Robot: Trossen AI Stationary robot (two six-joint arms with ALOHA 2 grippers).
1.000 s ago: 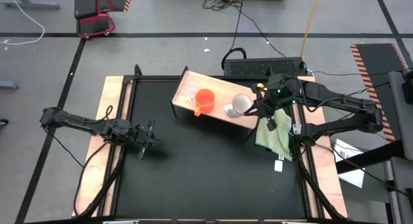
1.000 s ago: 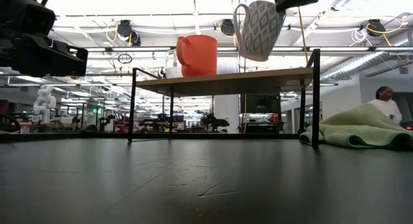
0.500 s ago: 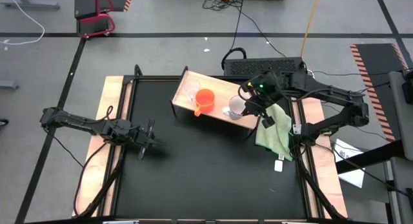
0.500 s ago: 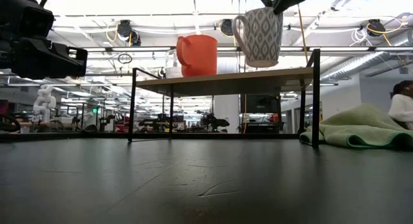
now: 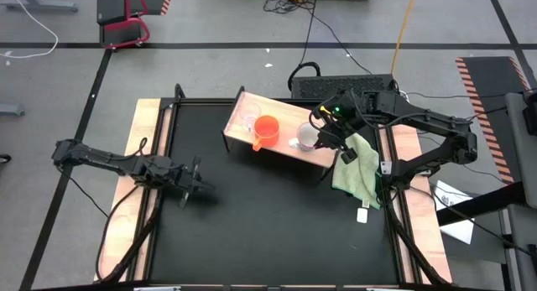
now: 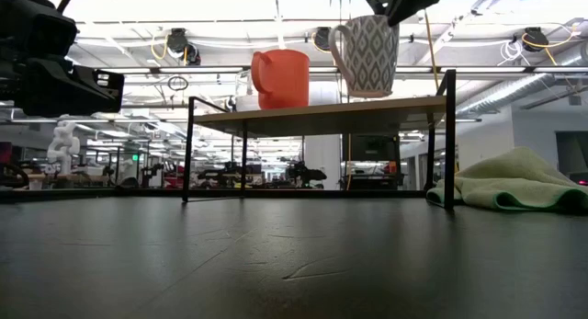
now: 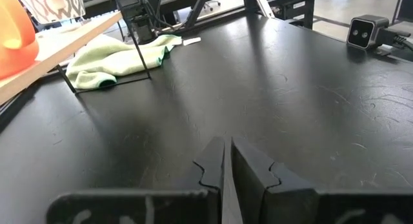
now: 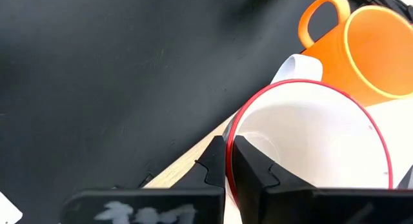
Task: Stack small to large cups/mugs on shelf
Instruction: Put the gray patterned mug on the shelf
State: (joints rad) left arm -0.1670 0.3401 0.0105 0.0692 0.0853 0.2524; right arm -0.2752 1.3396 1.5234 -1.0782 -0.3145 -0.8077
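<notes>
Now the table (image 5: 252, 224) is mostly bare black surface, with wide free room in front of the shelf (image 5: 285, 148) for any move. The shelf stands at the far side, turned a little, and its right end is close to the green cloth (image 5: 357, 172) lying at the table's right edge.

A second ago the white mug (image 6: 367, 54) hung tilted over the right end of the shelf; now it is upright, further toward the middle and lower, its base at the board or just above it, I cannot tell which. I judge the placing is almost done, only the release remains.

The orange mug (image 5: 267, 129) stands in the middle of the shelf, near the white mug but apart from it. The clear cup (image 5: 247, 120) is at the left end, hard to see. So the row goes small to large, left to right.

The right gripper (image 8: 226, 161) pinches the white mug's rim, one finger inside, one outside. It should lift straight up, since the orange mug is near on one side and the shelf end on the other.

The left gripper (image 7: 226, 161) waits low over the left part of the table, its fingers pressed together on nothing
</notes>
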